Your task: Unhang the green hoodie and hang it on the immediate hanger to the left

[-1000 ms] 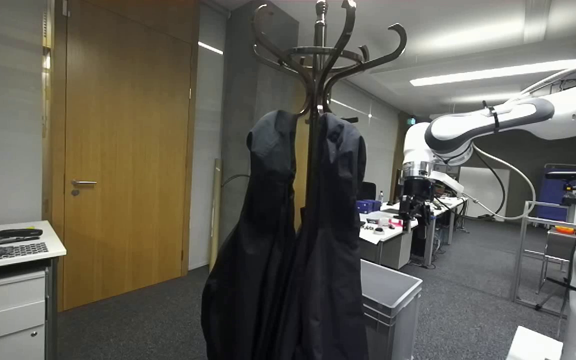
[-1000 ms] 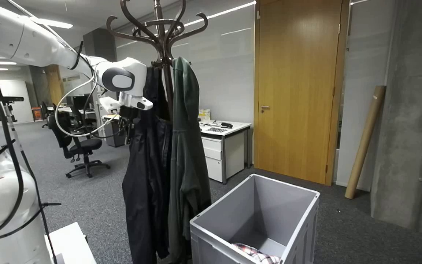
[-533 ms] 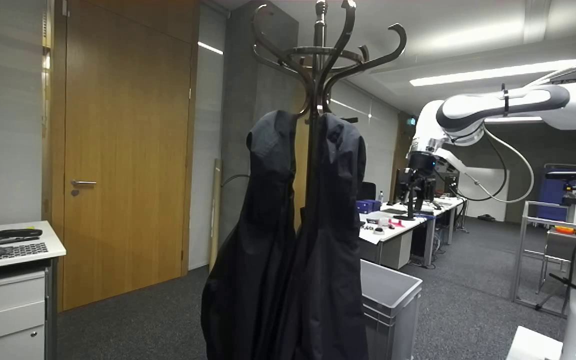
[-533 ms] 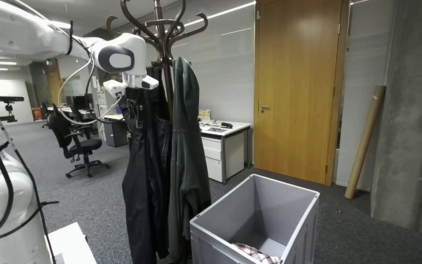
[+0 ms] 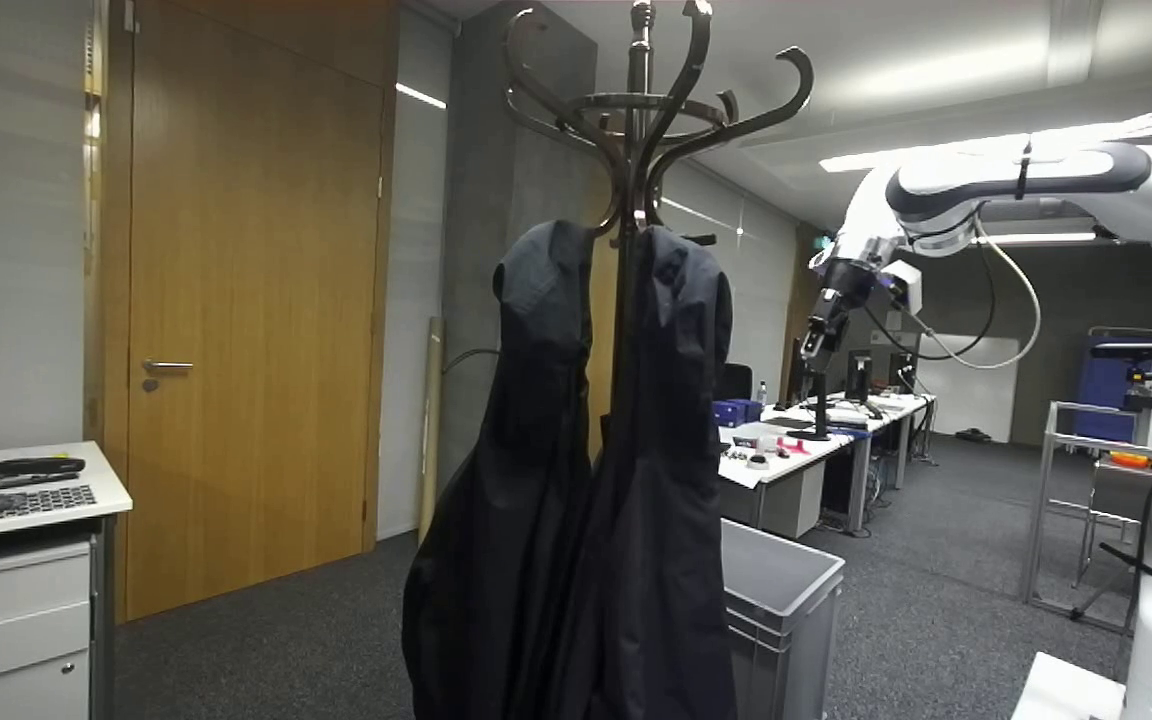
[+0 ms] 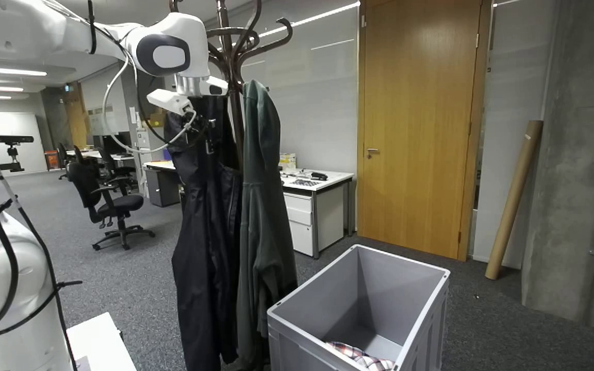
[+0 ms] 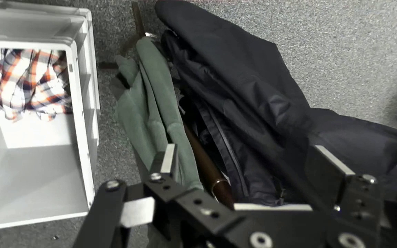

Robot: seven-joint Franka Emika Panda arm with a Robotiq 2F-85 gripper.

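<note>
Carpeted office with a wooden door (image 6: 415,154) behind; we find the green hoodie (image 6: 263,206) hanging on the coat stand (image 6: 236,111).
In the wrist view our pincer (image 7: 250,158) is spread wide, a black coat (image 6: 204,242) showing in the gap and the hoodie behind one fingertip (image 7: 168,159); whether they touch, we cannot tell. In an exterior view the coat hangs just beside the hoodie, the grey bin (image 6: 395,281) with plaid cloth (image 6: 361,357) crowds its lower part, and farther back the white counter (image 6: 334,179) shows its front edge and right corner. Carpet (image 6: 482,324) spreads from the bin to the concrete column (image 6: 560,247).
</note>
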